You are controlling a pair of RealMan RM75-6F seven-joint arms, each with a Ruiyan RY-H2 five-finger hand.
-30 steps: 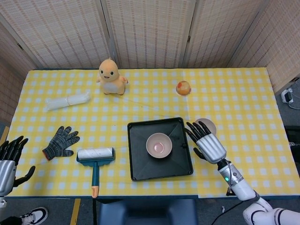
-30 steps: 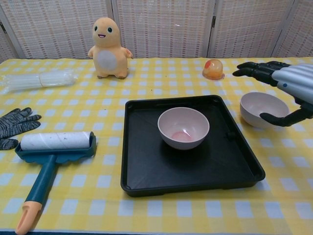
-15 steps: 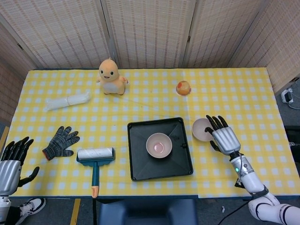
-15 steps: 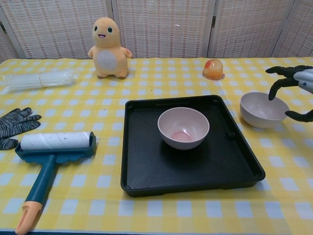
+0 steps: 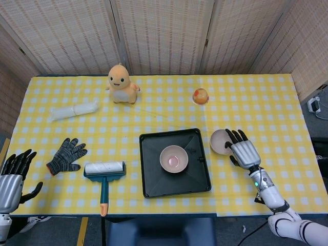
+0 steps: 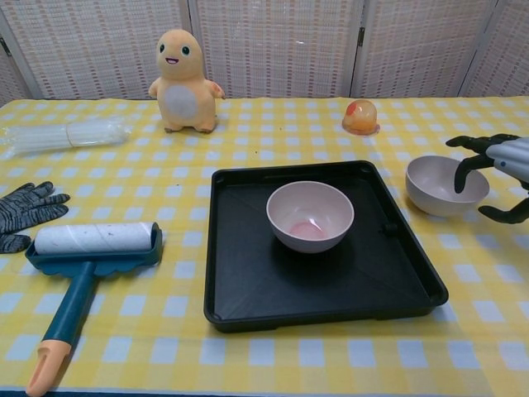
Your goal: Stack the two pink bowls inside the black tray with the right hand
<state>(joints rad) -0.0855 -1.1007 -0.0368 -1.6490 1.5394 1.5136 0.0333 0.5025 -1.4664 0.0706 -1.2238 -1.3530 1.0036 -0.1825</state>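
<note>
the black tray (image 5: pixel 154 179) sits on the yellow checked table (image 5: pixel 256 102) with one pink bowl (image 5: pixel 173 158) upright inside it. the second pink bowl (image 6: pixel 445 184) stands on the cloth just right of the tray. the right hand (image 5: pixel 244 152) is at that bowl's right side, fingers (image 6: pixel 463 145) spread and curling over its rim, holding nothing. the left hand (image 5: pixel 11 177) hangs open, well left of the tray, past a grey glove (image 5: pixel 67 156) and a lint roller (image 5: pixel 104 173).

A yellow checked surface (image 5: pixel 154 118) carries an orange duck toy (image 5: pixel 122 83) standing at the back, a small orange ball (image 5: pixel 200 96), a clear plastic bundle (image 5: pixel 75 109), a grey knit glove (image 5: pixel 67 156), and a teal lint roller (image 5: pixel 104 174) beside the glove.
</note>
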